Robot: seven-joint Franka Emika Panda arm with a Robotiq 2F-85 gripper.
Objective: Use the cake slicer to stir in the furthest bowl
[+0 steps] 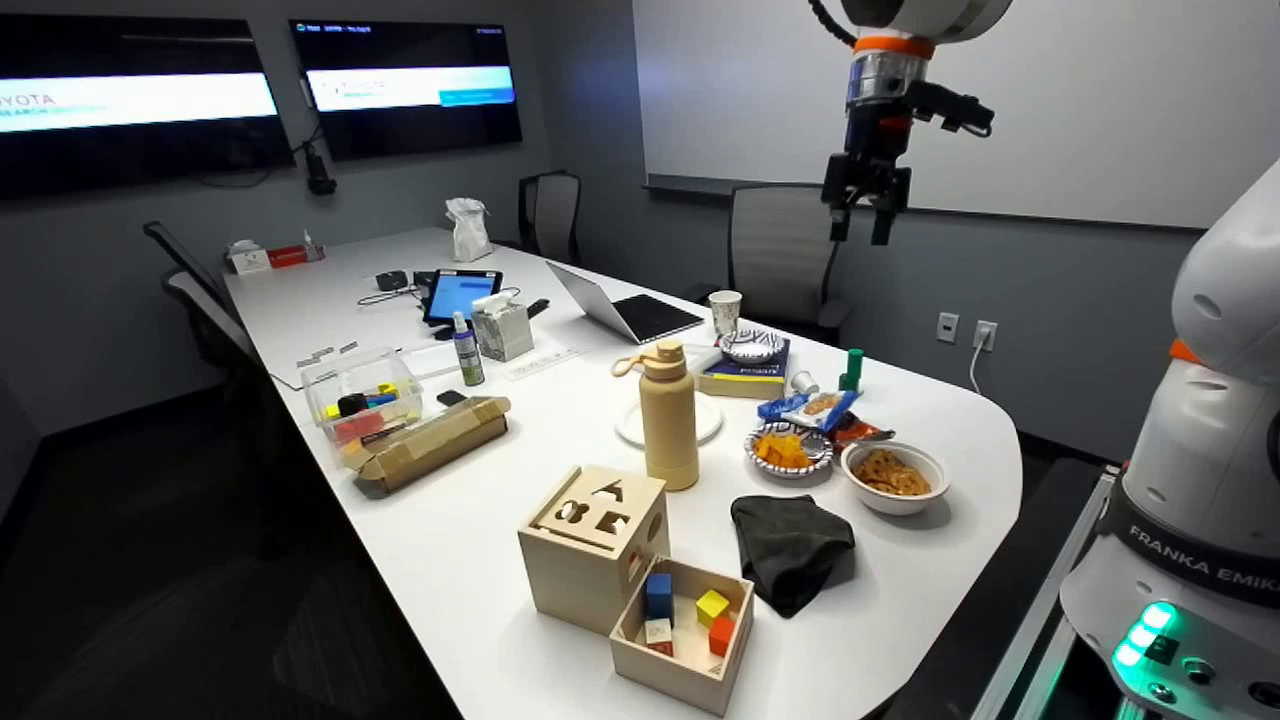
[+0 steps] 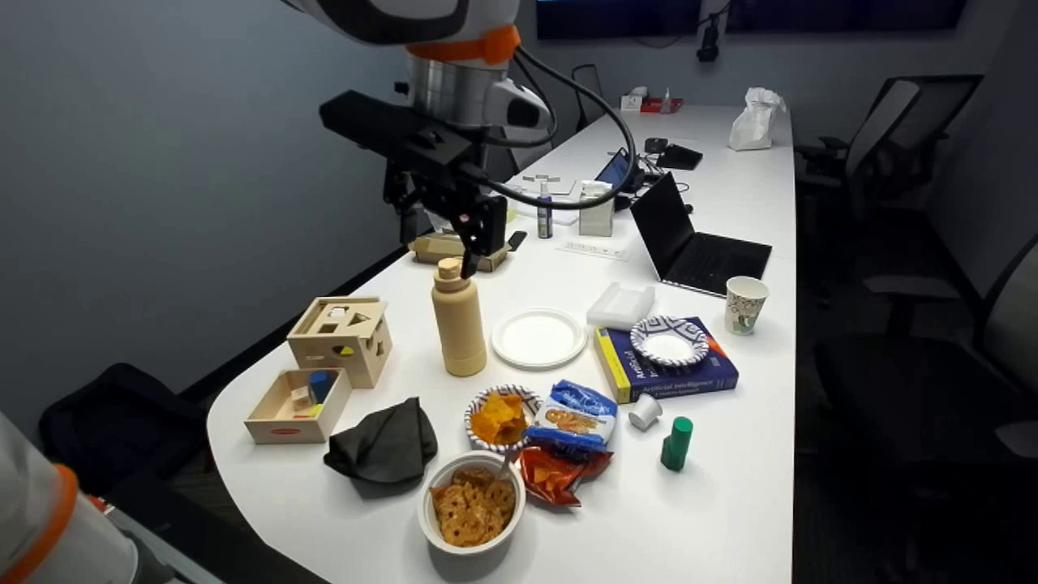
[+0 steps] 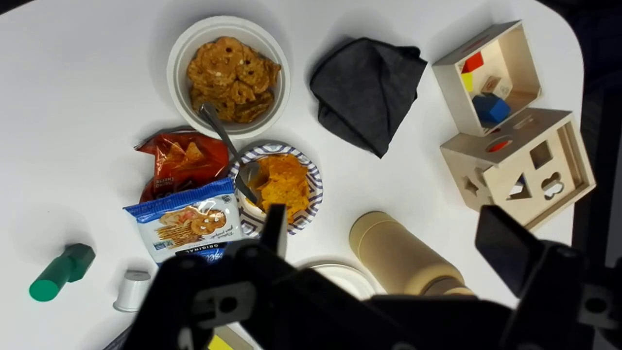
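Stretching back between grey walls, your white table [image 2: 649, 527] has a smooth top with a rounded end, and it's pretty crowded tbh. You've got two wall screens [image 1: 410, 120], a whiteboard [image 1: 750, 100] along one wall, and mesh-backed chairs [image 1: 785, 250] beside the table. Further along sit a laptop [image 2: 718, 264], a tablet [image 1: 465, 295] and a white paper bag [image 1: 467, 230]; around the work end you have a tan bottle [image 2: 461, 328], a wooden shape sorter [image 1: 575, 565] and a dark cloth [image 2: 385, 442].

Ok, so your cake slicer [image 3: 227, 141], the grey metal utensil: it bridges two bowls. Its handle end lies over the pretzel crisps [image 3: 233, 78] in the white bowl [image 3: 174, 78], crosses the rim, and the broad end points into the patterned bowl [image 3: 315, 187] with the orange chips [image 3: 286, 182]. In your wrist view the long axis runs diagonally, handle upper left, broad end lower right. You can't quite make out that end's full outline beside the chips.

Your furthest bowl [image 2: 669, 349] is the round, shallow one with a blue-grey zigzag rim, sitting mouth-up on a blue-and-yellow book [image 2: 681, 386].

Claw-wise, your gripper [image 1: 860, 232] hangs well above the table, fingers aimed down and spread wide; in the wrist view you see the bottle through the gap.
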